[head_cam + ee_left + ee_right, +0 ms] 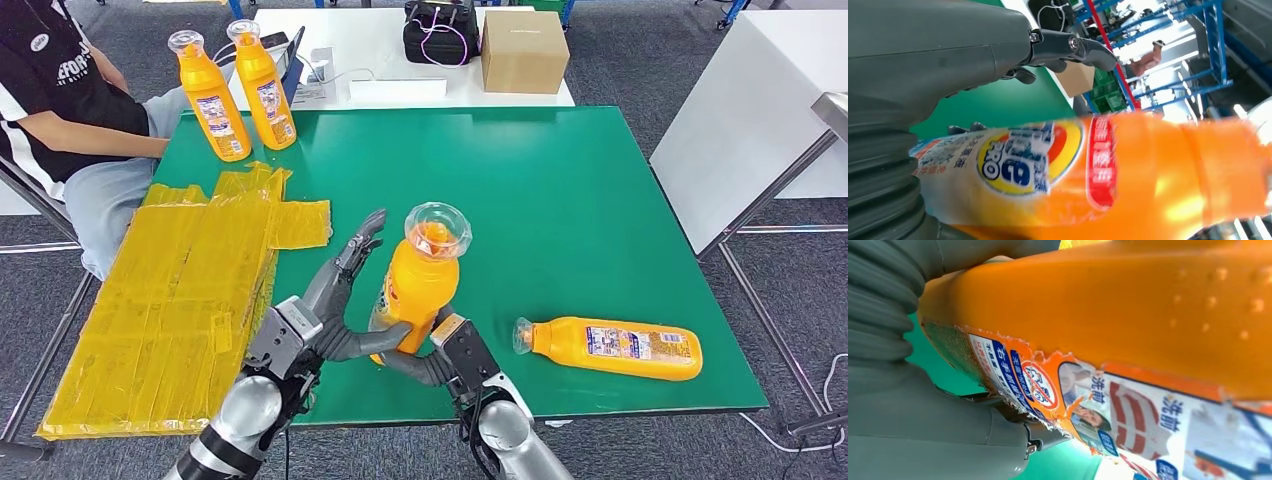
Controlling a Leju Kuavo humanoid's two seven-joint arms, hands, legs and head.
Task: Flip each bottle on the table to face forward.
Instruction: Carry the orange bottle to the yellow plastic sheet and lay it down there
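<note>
**Spotter:** Where's the bottle?

**Me:** Upright near the front edge of the table point(600, 200). I have the held bottle point(420, 290) between both hands. My left hand point(335, 310) has its thumb across the lower body and the fingers spread up beside it, mostly open. My right hand point(440, 360) cups the base from the other side; how far its fingers wrap, I can't tell.

**Spotter:** Risks?

**Me:** The grip looks more like a right-hand clasp than a two-handed squeeze. If that hand lets go early, I'd expect it to tip towards the lying bottle point(610, 348) just beside it. The plastic is slick too, so it could slip while I'm turning it.

**Spotter:** The others?

**Me:** Two standing bottles point(235, 95) sit at the far left corner, close together.
</note>
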